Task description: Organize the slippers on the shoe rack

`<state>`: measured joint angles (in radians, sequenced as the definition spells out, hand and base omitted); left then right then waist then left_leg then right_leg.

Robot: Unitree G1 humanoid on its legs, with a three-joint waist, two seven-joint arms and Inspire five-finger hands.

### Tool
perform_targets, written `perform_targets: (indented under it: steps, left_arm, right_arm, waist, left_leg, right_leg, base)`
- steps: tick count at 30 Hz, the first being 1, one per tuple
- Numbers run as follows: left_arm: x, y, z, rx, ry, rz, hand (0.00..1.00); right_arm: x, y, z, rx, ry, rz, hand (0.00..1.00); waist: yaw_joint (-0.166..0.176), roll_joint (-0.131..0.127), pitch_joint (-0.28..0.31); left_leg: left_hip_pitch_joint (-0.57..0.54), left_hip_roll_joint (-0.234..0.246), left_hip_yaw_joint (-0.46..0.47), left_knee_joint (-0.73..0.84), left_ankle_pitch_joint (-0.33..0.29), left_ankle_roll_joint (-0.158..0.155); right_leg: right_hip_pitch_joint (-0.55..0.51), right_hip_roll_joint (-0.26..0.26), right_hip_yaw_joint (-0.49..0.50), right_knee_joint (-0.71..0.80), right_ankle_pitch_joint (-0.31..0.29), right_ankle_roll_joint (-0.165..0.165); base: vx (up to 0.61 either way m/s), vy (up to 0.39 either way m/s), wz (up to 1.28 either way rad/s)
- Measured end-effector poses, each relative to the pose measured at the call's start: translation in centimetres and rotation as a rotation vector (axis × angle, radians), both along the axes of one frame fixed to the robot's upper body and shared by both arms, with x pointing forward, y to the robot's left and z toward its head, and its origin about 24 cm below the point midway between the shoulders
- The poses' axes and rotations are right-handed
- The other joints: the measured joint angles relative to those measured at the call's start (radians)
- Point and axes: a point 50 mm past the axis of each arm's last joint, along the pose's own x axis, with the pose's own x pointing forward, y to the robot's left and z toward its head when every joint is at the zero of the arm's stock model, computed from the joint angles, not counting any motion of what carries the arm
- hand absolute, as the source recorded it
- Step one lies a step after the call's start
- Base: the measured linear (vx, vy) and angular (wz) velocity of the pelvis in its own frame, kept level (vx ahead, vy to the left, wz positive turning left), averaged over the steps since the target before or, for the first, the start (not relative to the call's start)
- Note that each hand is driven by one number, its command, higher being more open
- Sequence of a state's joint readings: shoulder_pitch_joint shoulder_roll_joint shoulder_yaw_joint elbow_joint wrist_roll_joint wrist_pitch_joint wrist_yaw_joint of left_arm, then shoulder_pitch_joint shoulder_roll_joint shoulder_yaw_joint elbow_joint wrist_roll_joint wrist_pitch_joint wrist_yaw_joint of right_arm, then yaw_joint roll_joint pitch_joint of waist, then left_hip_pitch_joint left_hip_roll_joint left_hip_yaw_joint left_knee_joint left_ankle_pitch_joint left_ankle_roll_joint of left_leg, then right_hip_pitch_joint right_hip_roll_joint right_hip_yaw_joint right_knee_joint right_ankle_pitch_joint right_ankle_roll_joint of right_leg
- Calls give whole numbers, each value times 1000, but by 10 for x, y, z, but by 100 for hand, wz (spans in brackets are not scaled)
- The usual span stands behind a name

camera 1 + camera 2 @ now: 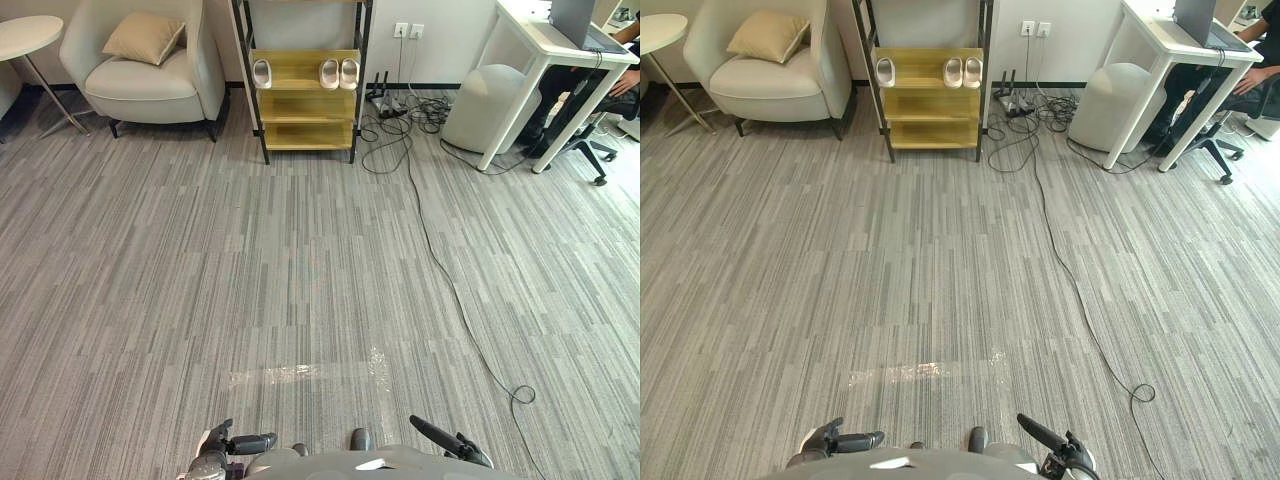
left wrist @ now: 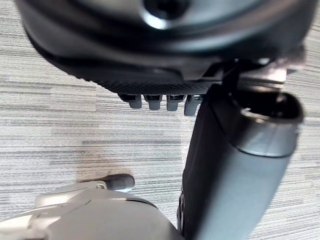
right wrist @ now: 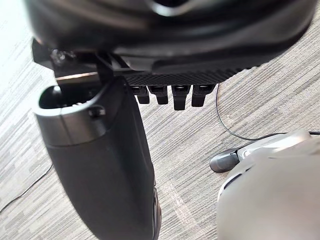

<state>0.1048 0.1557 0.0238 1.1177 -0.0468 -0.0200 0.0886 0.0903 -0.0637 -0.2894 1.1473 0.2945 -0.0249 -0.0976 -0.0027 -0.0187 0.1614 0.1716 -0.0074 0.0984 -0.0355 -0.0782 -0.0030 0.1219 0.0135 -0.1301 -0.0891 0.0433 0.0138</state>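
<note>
Grey striped carpet (image 1: 300, 280), shoe rack (image 1: 305, 135) against far wall, armchair (image 1: 150, 88), white desk (image 1: 545, 40)

text: none readable | signs: none (shoe rack (image 1: 305, 105) too distant)

Shoe rack (image 1: 305, 106): black metal uprights, three yellow wooden shelves, one above another. Stands upright on the grey carpet (image 1: 300, 280) at the far wall. Top shelf (image 1: 297, 62): holds three pale grey-beige slippers, soles down, each set lengthwise front to back. Single slipper (image 1: 262, 73): sits near the left end of the top shelf, just beside the left upright, well apart from the other two. Pair of slippers, left one (image 1: 329, 73) and right one (image 1: 349, 72): sit side by side and parallel at the right end of the same shelf, touching or nearly so, near the right upright.
</note>
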Motion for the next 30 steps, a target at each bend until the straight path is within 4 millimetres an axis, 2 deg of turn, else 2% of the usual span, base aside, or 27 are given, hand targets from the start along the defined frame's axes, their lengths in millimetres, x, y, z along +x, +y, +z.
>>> perform_targets:
  steps: [20, 30]
  left_arm:
    - [1, 1, 0, -3, -2, -5, 100]
    - [3, 2, 1, 2, -6, -9, 100]
  right_arm:
    - [1, 1, 0, 2, -2, 10, 100]
    - [9, 0, 2, -37, 4, 147, 100]
  waist:
    - [0, -6, 4]
    - [-1, -12, 8]
  left_leg:
    - [2, 0, 0, -3, 0, 0]
    - [-12, 0, -1, -9, 4, -1]
  right_leg:
    - [0, 0, 0, 0, 0, 0]
    - [-15, 0, -4, 0, 0, 0]
  base:
    - [0, 0, 0]
    - [0, 0, 0]
